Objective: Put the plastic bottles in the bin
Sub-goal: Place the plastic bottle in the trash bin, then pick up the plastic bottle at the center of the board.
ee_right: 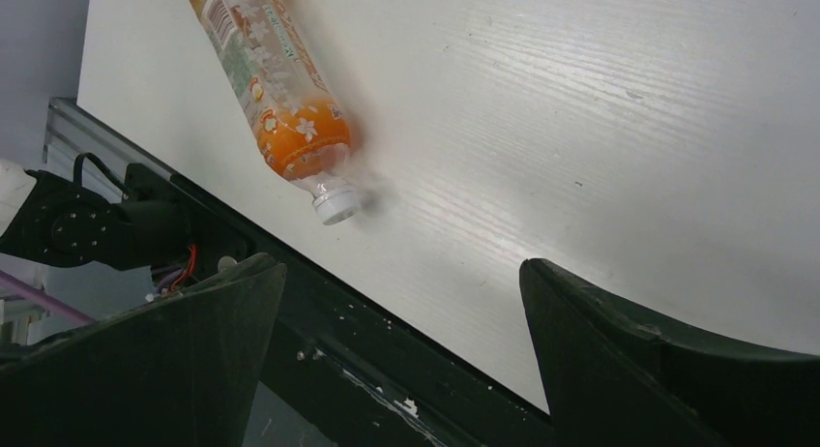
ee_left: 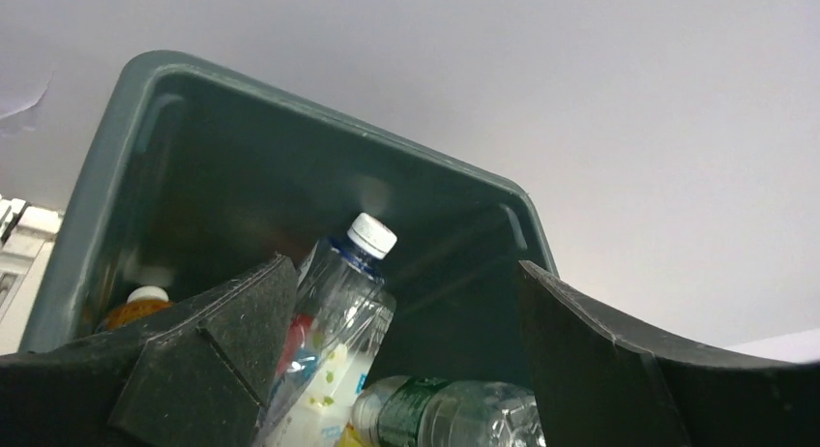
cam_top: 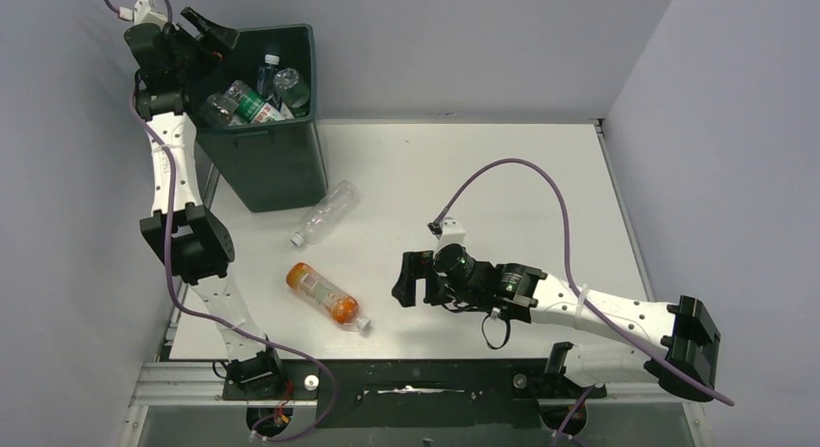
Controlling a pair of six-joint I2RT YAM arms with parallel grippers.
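Orange bottle (cam_top: 326,294), clear bottle (cam_top: 325,213) on table (cam_top: 483,166); at least four in bin (cam_top: 266,162).

bin (cam_top: 266,166): dark green | table (cam_top: 483,176): white | orange bottle (cam_top: 322,293): flowered label, white cap | clear bottle (cam_top: 326,213): colourless

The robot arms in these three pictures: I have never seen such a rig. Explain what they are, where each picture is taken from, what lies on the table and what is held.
Two robot arms stand at the near edge of a white table, each ending in a two-finger gripper. The wide picture looks down from above; the other two come from cameras on the wrists. The left gripper hangs over the green bin, which holds several bottles; its jaws are open, holding nothing. The right gripper, also open and empty, faces an orange bottle lying on the table. A clear bottle lies near the bin.
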